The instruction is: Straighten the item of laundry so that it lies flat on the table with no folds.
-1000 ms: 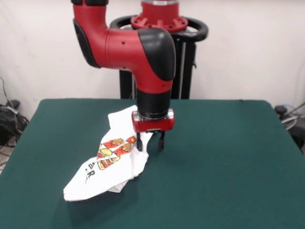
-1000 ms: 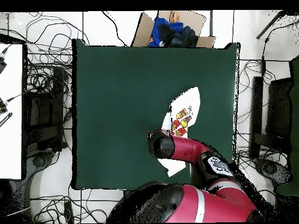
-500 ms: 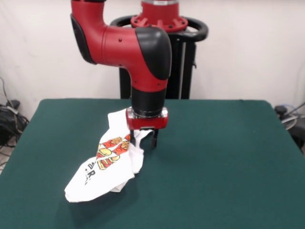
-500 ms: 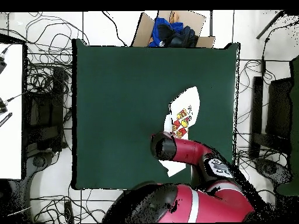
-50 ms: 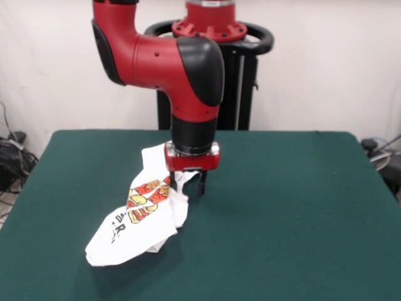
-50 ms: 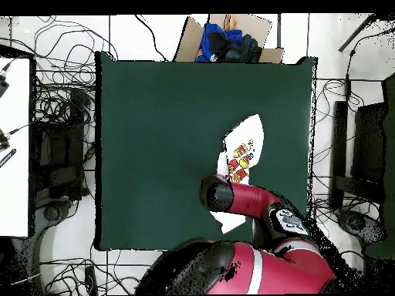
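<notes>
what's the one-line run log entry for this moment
gripper: open, at shirt's upper edge | T-shirt: crumpled, folded, print partly showing | table: shirt not flat yet

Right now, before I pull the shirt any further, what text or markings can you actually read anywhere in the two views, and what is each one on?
"D A" over "R": black letters on the crumpled T-shirt, below the burger and fries print; folds hide the rest, so no whole word reads.
Grey patch on the arm in the overhead view: too blurred to read.
Nothing legible on the table or the gripper.
</notes>
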Robot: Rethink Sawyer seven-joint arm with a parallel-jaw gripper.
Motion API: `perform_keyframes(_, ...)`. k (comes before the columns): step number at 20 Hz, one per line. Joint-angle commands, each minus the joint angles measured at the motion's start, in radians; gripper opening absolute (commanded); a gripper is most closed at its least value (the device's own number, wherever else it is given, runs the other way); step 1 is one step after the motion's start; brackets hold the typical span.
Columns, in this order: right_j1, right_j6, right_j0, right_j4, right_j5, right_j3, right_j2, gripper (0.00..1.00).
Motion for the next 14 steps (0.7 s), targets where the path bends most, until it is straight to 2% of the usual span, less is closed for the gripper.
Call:
perform_keyframes(1,0.038,0.1,0.011,-0.011,0.093,-0.092,-0.002,1.0)
perform_keyframes(7,0.003,0.133,0.082,-0.016,0.062,-0.096,-0.092,1.0)
perform_keyframes(14,-0.023,0.128,0.106,-0.005,0.066,-0.111,-0.112,1.0)
